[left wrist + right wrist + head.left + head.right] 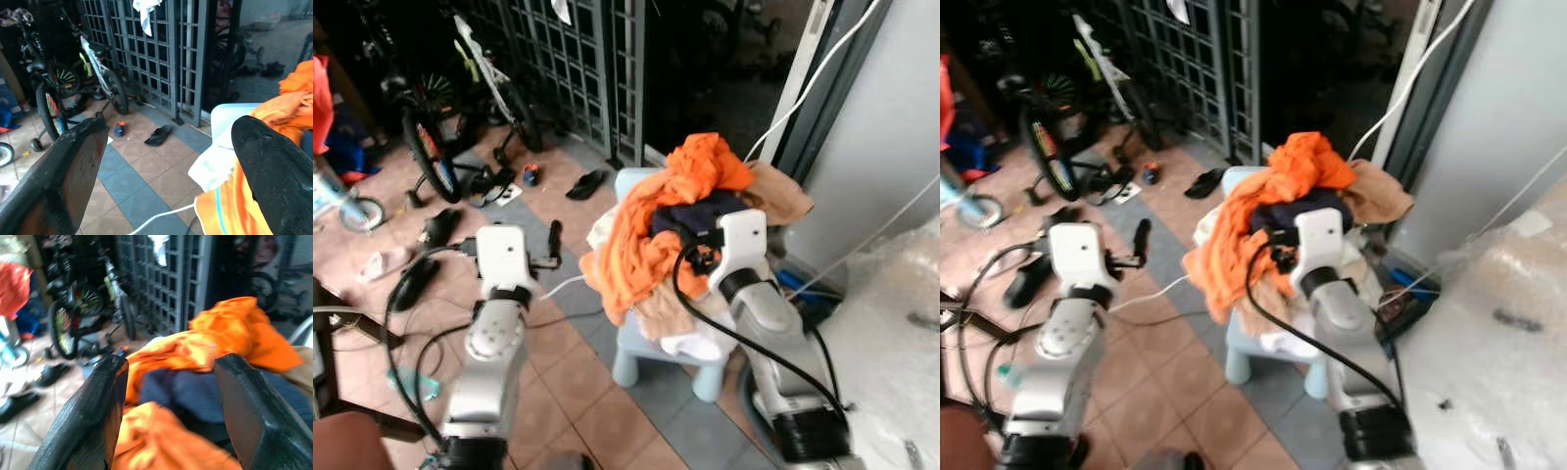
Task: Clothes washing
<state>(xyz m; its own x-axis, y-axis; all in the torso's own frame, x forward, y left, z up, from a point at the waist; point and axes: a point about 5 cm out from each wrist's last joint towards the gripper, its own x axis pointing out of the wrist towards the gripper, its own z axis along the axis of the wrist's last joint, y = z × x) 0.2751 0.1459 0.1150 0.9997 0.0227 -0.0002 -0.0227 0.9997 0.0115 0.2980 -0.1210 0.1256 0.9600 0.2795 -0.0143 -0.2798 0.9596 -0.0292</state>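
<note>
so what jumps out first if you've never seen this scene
A heap of clothes topped by a bright orange garment on a small pale blue chair, middle of the tiled floor. The right gripper, fingers open, is at the pile; the left gripper is open beside it. Bicycles stand behind.

A pile of clothes [1278, 220] sat heaped on a pale blue plastic chair [1263, 357], an orange garment [1234, 245] draped over the top and down the front, a dark blue piece [1283, 211] beneath it and a tan one [1376, 196] at the right. The right arm [1327, 284] reached toward the heap, gripper just short of the dark cloth. The left arm [1067, 294] stood off to the left over the tiled floor [1165, 372]. Bicycles [1067, 127] leaned by the metal gate [1205, 59], and sandals [1203, 183] lay scattered.
</note>
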